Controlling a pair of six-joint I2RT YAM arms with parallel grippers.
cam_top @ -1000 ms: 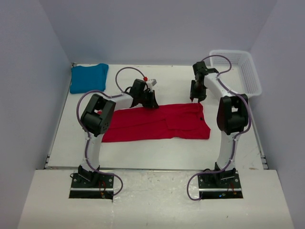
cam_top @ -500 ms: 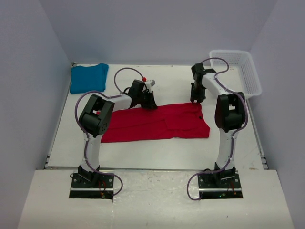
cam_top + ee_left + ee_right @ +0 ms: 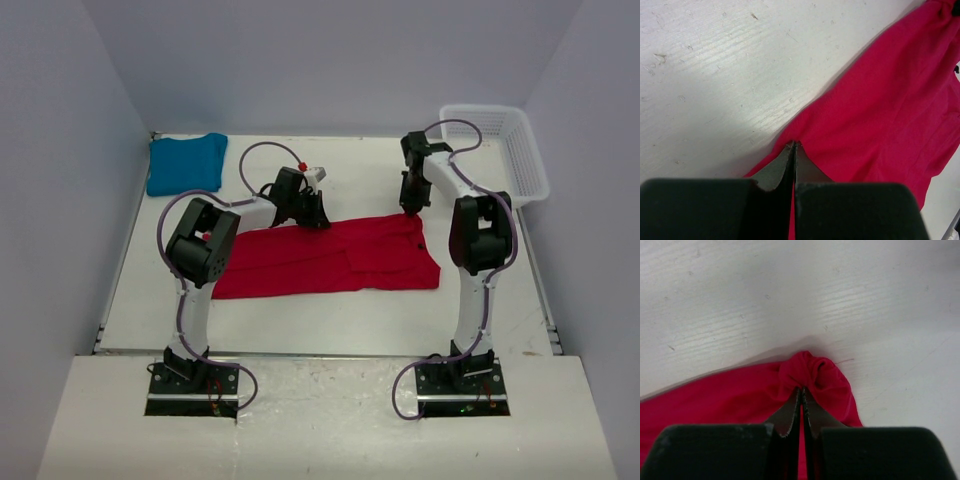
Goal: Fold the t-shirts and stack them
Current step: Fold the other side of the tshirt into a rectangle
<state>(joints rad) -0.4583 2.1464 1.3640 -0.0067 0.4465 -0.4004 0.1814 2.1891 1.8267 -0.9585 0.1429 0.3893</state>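
Observation:
The red t-shirt (image 3: pixel 330 255) lies spread in a long band across the middle of the table. My left gripper (image 3: pixel 318 220) is shut on its far edge near the middle; in the left wrist view (image 3: pixel 793 146) the fingertips pinch the red cloth (image 3: pixel 880 115). My right gripper (image 3: pixel 411 211) is shut on the shirt's far right corner; in the right wrist view (image 3: pixel 802 390) the cloth (image 3: pixel 815 375) bunches up at the tips. The teal-blue t-shirt (image 3: pixel 185 162) lies folded at the far left corner, away from both grippers.
A white mesh basket (image 3: pixel 505 150) stands at the far right. Walls close the table at the back and both sides. Bare white tabletop (image 3: pixel 350 320) shows in front of the red shirt.
My right gripper has moved slightly down and closed on the shirt's corner. The left gripper has stayed in place.

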